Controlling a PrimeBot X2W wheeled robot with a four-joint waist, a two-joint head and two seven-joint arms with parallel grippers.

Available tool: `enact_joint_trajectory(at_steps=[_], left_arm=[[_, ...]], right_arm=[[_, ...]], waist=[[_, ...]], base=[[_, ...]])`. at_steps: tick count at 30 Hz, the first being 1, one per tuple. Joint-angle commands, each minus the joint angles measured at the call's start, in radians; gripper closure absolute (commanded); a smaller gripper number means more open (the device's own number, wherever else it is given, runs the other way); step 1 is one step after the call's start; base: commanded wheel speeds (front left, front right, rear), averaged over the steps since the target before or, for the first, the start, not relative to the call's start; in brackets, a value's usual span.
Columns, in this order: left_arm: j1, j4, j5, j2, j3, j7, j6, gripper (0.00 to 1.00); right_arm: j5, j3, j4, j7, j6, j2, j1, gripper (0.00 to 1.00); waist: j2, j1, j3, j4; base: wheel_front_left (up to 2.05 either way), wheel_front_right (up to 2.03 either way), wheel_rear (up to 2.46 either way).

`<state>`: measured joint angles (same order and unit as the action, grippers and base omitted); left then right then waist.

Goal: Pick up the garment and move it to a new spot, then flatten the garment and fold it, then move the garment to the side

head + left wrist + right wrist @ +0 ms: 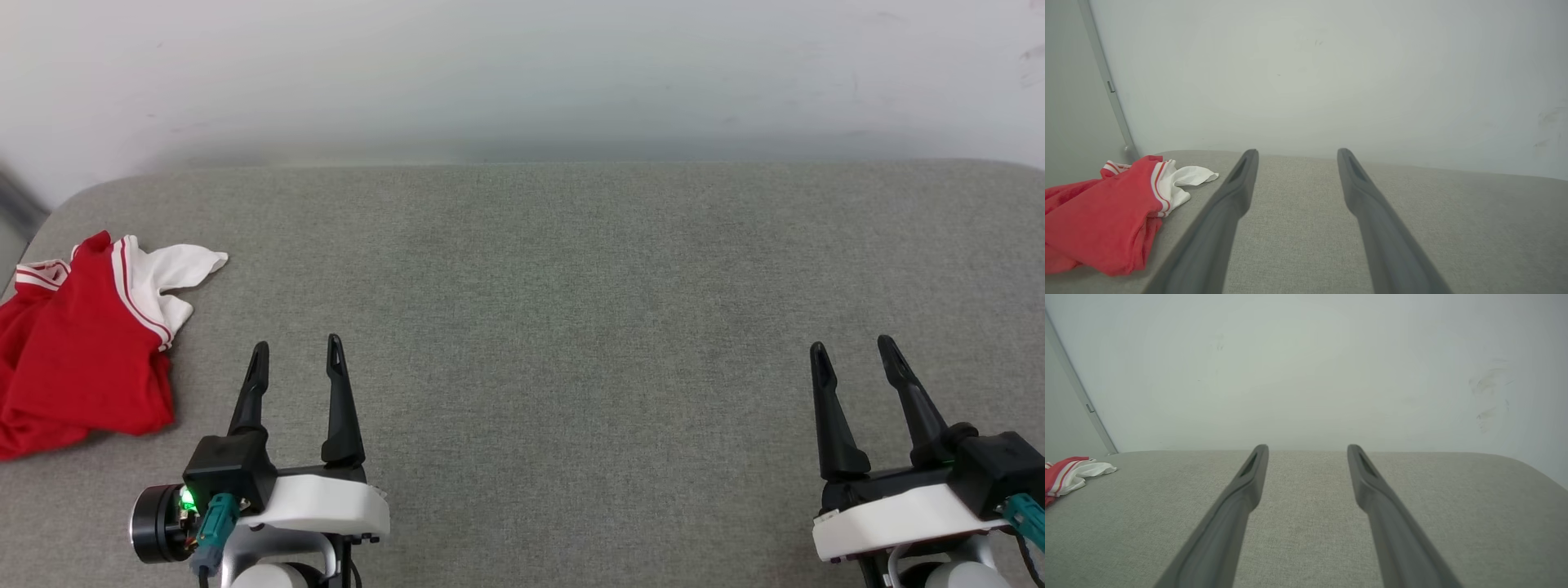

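At far left edge of grey surface (571, 286), garment (82, 351) lying crumpled, white sleeve pointing far-right. We are holding left gripper (296, 343) just right of it, fingers spread, empty. Right gripper (851, 345) likewise spread, sitting well apart. We are judging left arm nearer.

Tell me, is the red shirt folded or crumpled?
Crumpled: the red shirt lies bunched on the grey surface, white sleeve sticking out.
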<state>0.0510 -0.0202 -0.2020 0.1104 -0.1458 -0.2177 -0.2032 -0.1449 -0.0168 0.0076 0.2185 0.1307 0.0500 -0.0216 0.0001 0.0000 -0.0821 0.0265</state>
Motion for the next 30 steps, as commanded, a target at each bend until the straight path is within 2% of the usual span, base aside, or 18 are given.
enact_joint_trajectory(at_steps=[1,15,23,30], left_arm=[[-0.004,-0.010,0.025,0.002,-0.001,-0.010,-0.001,0.00],[-0.018,-0.021,0.123,-0.010,-0.002,-0.036,0.018,0.00],[-0.028,-0.016,0.174,-0.022,0.011,-0.050,0.040,0.00],[-0.033,-0.003,0.169,-0.034,0.030,-0.048,0.061,0.00]], right_arm=[[0.021,0.001,-0.011,0.009,0.000,0.000,0.003,0.00],[0.082,-0.001,-0.035,0.035,0.000,0.000,0.012,0.00],[0.089,-0.011,-0.025,0.048,0.000,0.000,0.017,0.00],[0.049,-0.017,-0.010,0.047,0.000,0.000,0.023,0.00]], waist=[[-0.0001,0.0000,-0.001,0.000],[-0.0001,0.0000,-0.012,0.003],[-0.0001,0.0000,-0.013,0.001],[-0.0001,0.0000,-0.013,0.001]], base=[[0.00,0.00,0.00],[0.00,0.00,0.00],[0.00,0.00,0.00],[0.00,0.00,0.00]])
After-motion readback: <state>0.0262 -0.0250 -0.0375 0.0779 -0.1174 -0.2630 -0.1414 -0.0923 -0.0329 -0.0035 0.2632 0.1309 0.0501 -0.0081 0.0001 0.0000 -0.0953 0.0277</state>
